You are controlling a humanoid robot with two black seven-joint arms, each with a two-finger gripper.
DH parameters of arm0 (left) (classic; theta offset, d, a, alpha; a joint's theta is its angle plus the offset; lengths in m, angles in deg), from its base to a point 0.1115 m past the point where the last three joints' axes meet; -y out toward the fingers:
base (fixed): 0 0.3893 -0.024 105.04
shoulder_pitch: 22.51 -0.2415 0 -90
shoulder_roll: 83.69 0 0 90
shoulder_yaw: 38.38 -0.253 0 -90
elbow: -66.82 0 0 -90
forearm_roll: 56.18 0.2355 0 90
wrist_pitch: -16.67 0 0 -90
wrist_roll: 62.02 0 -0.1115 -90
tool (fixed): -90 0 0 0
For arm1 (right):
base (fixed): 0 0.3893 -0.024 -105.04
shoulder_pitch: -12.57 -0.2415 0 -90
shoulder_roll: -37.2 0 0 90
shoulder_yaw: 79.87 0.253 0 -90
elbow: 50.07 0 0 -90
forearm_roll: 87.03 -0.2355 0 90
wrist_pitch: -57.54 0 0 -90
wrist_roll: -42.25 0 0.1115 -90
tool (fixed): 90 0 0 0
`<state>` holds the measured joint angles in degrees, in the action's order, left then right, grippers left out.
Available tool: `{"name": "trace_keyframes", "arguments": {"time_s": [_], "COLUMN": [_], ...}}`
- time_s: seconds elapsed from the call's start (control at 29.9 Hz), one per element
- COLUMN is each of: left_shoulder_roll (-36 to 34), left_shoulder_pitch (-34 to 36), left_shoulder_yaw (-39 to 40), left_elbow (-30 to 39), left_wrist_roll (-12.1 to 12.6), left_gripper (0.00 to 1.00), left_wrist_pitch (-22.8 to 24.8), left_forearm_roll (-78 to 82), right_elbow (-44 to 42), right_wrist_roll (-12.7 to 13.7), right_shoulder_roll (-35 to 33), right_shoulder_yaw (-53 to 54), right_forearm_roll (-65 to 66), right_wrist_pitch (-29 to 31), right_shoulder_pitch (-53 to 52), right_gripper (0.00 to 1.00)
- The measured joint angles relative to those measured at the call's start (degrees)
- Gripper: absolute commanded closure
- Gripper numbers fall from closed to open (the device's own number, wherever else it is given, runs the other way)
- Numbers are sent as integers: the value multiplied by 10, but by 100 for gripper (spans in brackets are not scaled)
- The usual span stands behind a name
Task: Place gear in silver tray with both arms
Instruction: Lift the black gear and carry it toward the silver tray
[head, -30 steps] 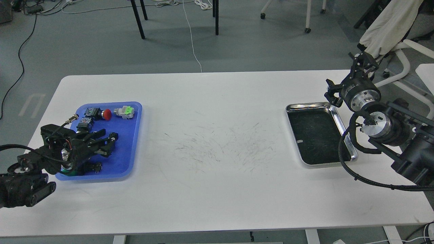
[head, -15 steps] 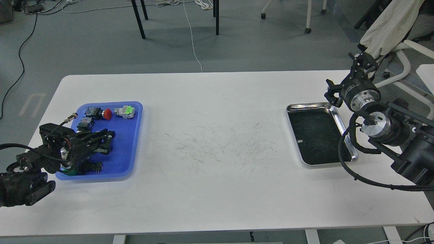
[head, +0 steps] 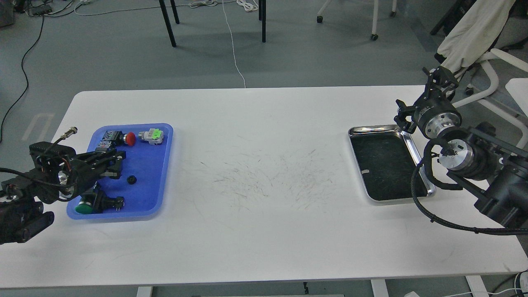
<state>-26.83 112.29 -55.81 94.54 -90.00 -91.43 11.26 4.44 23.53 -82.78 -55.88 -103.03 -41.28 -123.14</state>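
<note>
A small black gear (head: pixel 131 179) lies on the floor of the blue tray (head: pixel 150 165) at the table's left. My left gripper (head: pixel 118 164) hovers low over that tray just left of the gear and apart from it, its fingers drawn together. The silver tray (head: pixel 373 128), shiny-rimmed with a dark scratched bottom, sits empty at the table's right. My right gripper (head: pixel 442 76) is raised beyond the silver tray's far right corner; its fingers are spread wide and empty.
The blue tray also holds a red push-button (head: pixel 129 139), a grey part with a green cap (head: pixel 152 135) and a green-headed button (head: pixel 84 207). The right arm's cable (head: pixel 416 181) loops over the silver tray's right rim. A chair (head: pixel 491 57) stands behind the right arm.
My left gripper has drawn back to the left across the blue tray, uncovering the gear and the green-headed button. The right arm has barely shifted.
</note>
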Motion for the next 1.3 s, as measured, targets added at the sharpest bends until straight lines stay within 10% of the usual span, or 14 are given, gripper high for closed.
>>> {"name": "trace_keyframes", "arguments": {"time_s": [0.67,1.3], "left_shoulder_roll": [-48,237], "left_shoulder_pitch": [192,223], "left_shoulder_yaw": [-3,-45], "left_elbow": [171,130], "left_wrist_roll": [0,0], "left_gripper": [100,100], "left_wrist_pitch": [45,53], "left_forearm_roll": [17,53], "right_elbow": [-1,-1], "right_wrist_roll": [0,6], "right_shoulder_roll": [2,-9], "right_shoulder_yaw": [-15,-42], "right_forearm_roll": [0,-1], "right_wrist_pitch": [-7,-7], "right_shoulder_pitch": [-1,-27], "right_gripper": [1,1]}}
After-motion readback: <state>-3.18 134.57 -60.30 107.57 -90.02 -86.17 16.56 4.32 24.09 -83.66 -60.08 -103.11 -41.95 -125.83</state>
